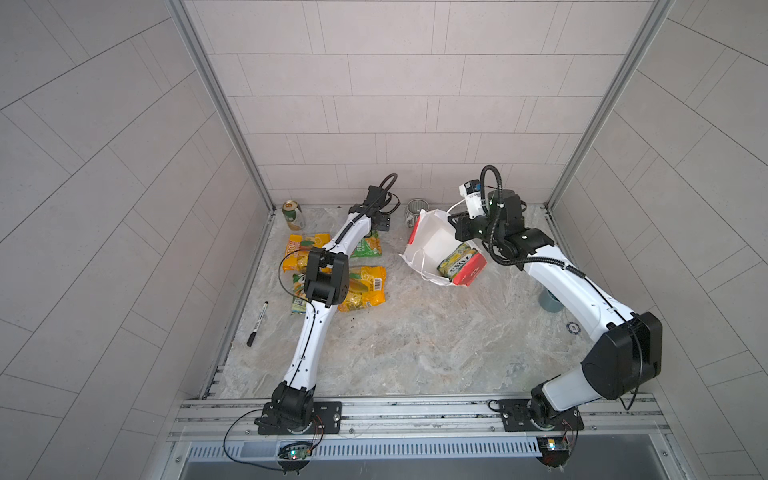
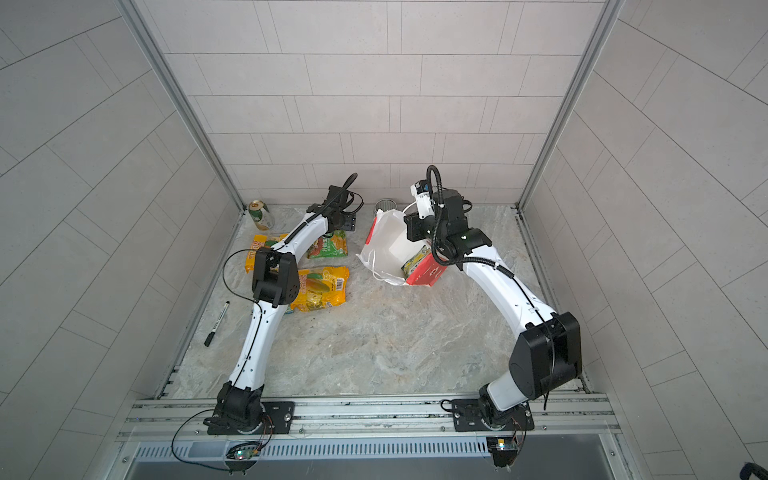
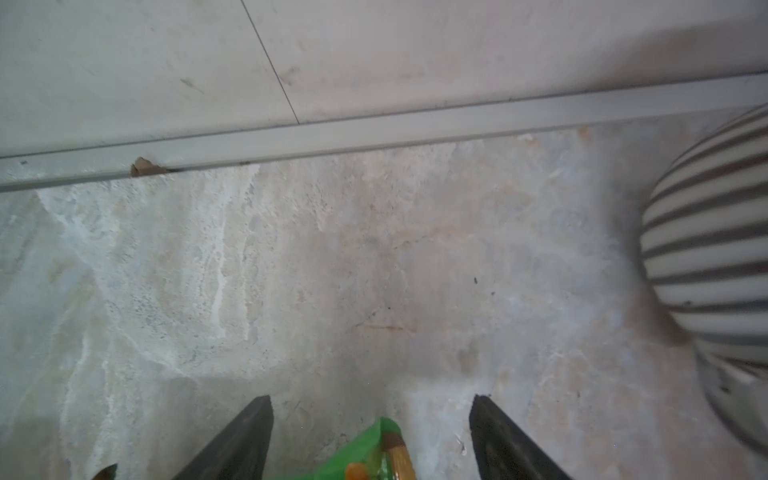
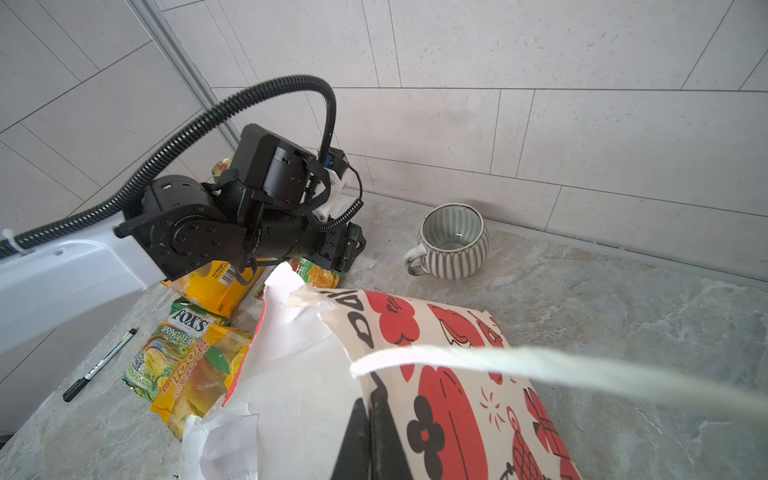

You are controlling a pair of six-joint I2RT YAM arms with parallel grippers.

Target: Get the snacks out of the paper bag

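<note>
Right wrist view: my right gripper (image 4: 369, 405) is pinched together on the wall of the paper bag (image 4: 457, 374), with white lining on one side of the fingers and red cartoon print on the other. A white cord handle (image 4: 540, 365) crosses in front of the lens.

In both top views the bag sits right of centre on the table (image 1: 415, 332). It is tilted, and its mouth gapes upward so the white inside shows. One FOX'S packet (image 1: 459, 259) lies inside, against the red side panel (image 1: 471, 272).

Four packets lie outside on the table by my left arm. They are a yellow-orange packet (image 1: 297, 249), a green chips packet (image 1: 370, 247), a second yellow-orange packet (image 1: 365, 291) and a FOX'S Spring Tea packet (image 4: 178, 345).

My left gripper (image 3: 371, 401) has its fingers well apart and holds nothing. It is low over the table near the back wall, and a corner of the green chips packet lies between the fingers, touching neither. The ribbed mug (image 3: 706, 249) stands off to one side, between this gripper and the bag. A drink can (image 1: 293, 216) stands in the far left corner, and a black pen (image 1: 257, 324) lies at the left edge.
</note>
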